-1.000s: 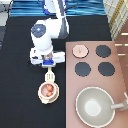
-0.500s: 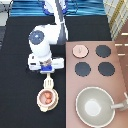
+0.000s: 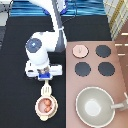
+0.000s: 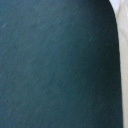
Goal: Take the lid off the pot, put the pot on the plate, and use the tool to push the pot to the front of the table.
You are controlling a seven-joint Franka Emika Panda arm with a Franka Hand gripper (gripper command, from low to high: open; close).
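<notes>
The arm is bent down over the table (image 3: pixel 15 65), with the gripper (image 3: pixel 45 79) clamped on the tool (image 3: pixel 46 90), just beyond the pot (image 3: pixel 45 105) in the exterior view. The pot is seated on the plate (image 3: pixel 45 116); the lid (image 3: pixel 80 50) is left on the stove (image 3: pixel 120 65).

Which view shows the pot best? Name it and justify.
The exterior view: the pot sits uncovered on the plate, the tool between it and the gripper. The wrist view shows only dark table, no pot.

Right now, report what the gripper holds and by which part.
The gripper hangs over the handle end of the tool, whose blade points at the pot. It grips it by that end.
</notes>
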